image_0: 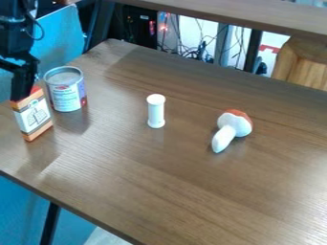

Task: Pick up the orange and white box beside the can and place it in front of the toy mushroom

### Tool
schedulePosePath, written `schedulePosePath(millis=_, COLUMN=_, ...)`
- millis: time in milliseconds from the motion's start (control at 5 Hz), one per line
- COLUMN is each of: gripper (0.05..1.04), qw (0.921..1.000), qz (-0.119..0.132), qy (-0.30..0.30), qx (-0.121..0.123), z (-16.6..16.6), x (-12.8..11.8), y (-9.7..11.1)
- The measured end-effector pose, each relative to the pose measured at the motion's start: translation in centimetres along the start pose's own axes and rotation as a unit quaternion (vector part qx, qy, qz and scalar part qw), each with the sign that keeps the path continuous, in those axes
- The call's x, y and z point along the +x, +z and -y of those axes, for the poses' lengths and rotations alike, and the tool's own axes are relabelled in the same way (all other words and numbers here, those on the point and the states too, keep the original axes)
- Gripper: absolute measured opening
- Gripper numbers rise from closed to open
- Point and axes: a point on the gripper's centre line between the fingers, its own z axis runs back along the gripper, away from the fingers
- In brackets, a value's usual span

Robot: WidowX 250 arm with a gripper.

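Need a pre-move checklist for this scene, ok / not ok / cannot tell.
- Gripper at the top of the orange-and-white box: ok
- Grip on the box firm: cannot tell
- Gap between box and can: cannot tell, they overlap in view
- Can upright: ok
- White cylinder upright, apart from the rest: ok
- Mushroom-shaped object upright: not ok, on its side

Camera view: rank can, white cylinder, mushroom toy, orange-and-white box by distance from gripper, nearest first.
From the gripper:
1. Orange-and-white box, right at it, far left
2. Can, just right of the box
3. White cylinder, near the view's middle
4. Mushroom toy, farthest right
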Motion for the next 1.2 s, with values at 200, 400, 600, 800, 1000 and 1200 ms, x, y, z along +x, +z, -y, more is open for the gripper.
schedulePosePath(millis=200, gripper=1.001, qw=0.9999, qz=-0.001, qy=-0.008, qx=0.014, z=0.3, x=0.6, y=-0.4)
schedulePosePath(millis=400, gripper=1.001, qw=0.9995, qz=-0.012, qy=-0.026, qx=0.012, z=1.1, x=1.1, y=-1.3)
schedulePosePath(millis=600, gripper=1.001, qw=0.9993, qz=-0.014, qy=-0.031, qx=0.012, z=1.1, x=1.3, y=-1.7)
schedulePosePath(millis=800, gripper=1.001, qw=0.9992, qz=-0.015, qy=-0.035, qx=0.01, z=1.1, x=1.5, y=-1.8)
schedulePosePath(millis=1000, gripper=0.941, qw=0.9993, qz=-0.013, qy=-0.034, qx=0.006, z=1.3, x=1.6, y=-1.8)
schedulePosePath(millis=1200, gripper=0.67, qw=0.9991, qz=-0.009, qy=-0.041, qx=-0.01, z=1.7, x=1.8, y=-1.8)
